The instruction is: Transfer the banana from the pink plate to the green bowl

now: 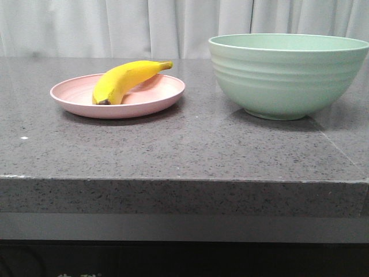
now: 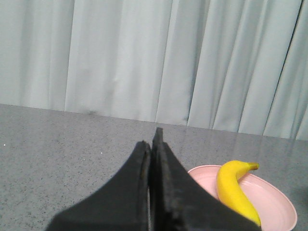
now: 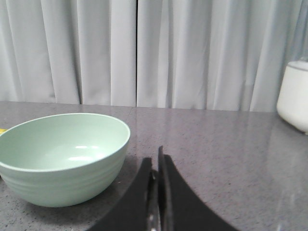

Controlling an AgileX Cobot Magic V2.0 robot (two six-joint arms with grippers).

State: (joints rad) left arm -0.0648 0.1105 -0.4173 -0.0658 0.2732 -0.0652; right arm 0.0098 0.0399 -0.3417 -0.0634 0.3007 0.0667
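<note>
Nothing of the transfer is done. The banana [image 1: 124,81] lies on the pink plate [image 1: 75,101], which sits on the grey stone bench [image 1: 184,150] toward its left side, set back from the front edge. The green bowl [image 1: 288,81] stands on the right side of the bench, well apart from the plate, and the right wrist view shows it holding nothing. The whole job is left: reach, grasp, lift, carry across, release.

The left gripper [image 2: 151,149] has its black fingers pressed together with nothing between them. It is short of the plate, with the banana off to one side of it. The right gripper [image 3: 155,168] is likewise closed and empty, beside the bowl. Neither arm appears in the front view.

The banana is bright yellow, unbruised as far as can be seen, and curved. Its dark blossom tip points to the front of the plate; its stem end reaches the rear rim and appears to overhang it slightly, though the angle is too low to be certain. A white container [image 3: 293,96] stands farther off on the bench.
</note>
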